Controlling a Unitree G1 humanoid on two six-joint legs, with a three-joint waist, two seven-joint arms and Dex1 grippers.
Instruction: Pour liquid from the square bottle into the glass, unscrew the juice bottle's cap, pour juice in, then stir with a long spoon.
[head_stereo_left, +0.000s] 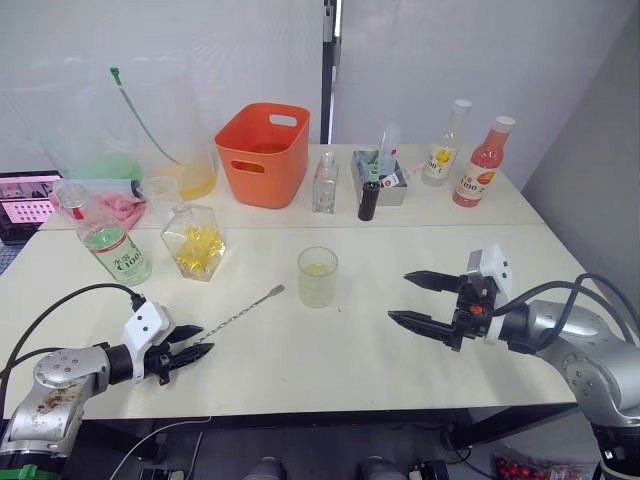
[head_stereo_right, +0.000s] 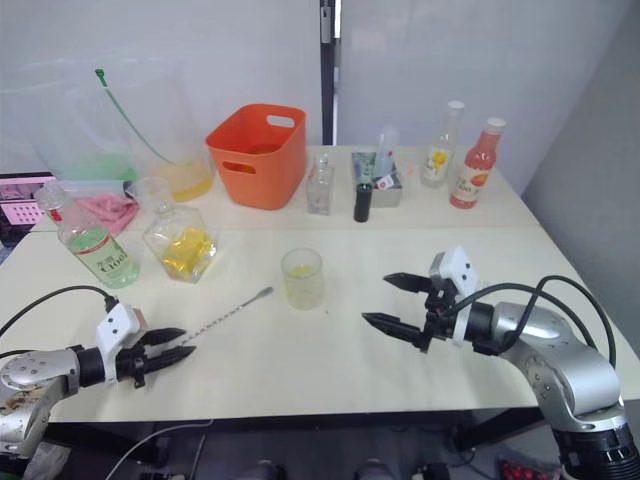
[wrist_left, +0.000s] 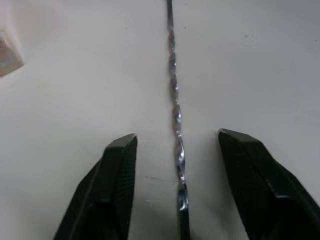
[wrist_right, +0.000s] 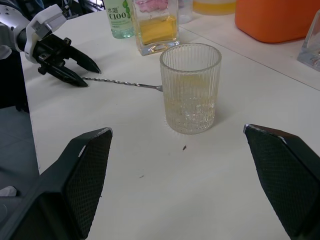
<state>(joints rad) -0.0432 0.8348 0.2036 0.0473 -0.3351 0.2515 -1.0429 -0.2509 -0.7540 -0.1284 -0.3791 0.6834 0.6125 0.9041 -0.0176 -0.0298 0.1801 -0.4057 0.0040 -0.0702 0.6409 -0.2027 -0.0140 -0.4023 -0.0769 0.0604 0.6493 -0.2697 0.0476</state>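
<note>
The long spoon (head_stereo_left: 240, 314) lies flat on the table, its bowl end pointing toward the glass (head_stereo_left: 318, 277), which holds a little pale yellow liquid. My left gripper (head_stereo_left: 205, 340) is low at the spoon's handle end. It is open, with the twisted stem (wrist_left: 175, 115) between its fingers (wrist_left: 117, 170). The square bottle (head_stereo_left: 195, 242) with yellow contents stands behind the spoon. The juice bottle (head_stereo_left: 108, 240) stands left of it. I cannot make out its cap. My right gripper (head_stereo_left: 400, 296) hovers open to the right of the glass, holding nothing.
An orange basket (head_stereo_left: 265, 140) stands at the back centre. A small clear bottle (head_stereo_left: 324, 183), a black vial (head_stereo_left: 369, 200), a yellow-labelled bottle (head_stereo_left: 445, 145) and a pink-red bottle (head_stereo_left: 483, 162) stand to its right. A large jug (head_stereo_left: 190, 165) and a pink cloth (head_stereo_left: 122, 207) sit back left.
</note>
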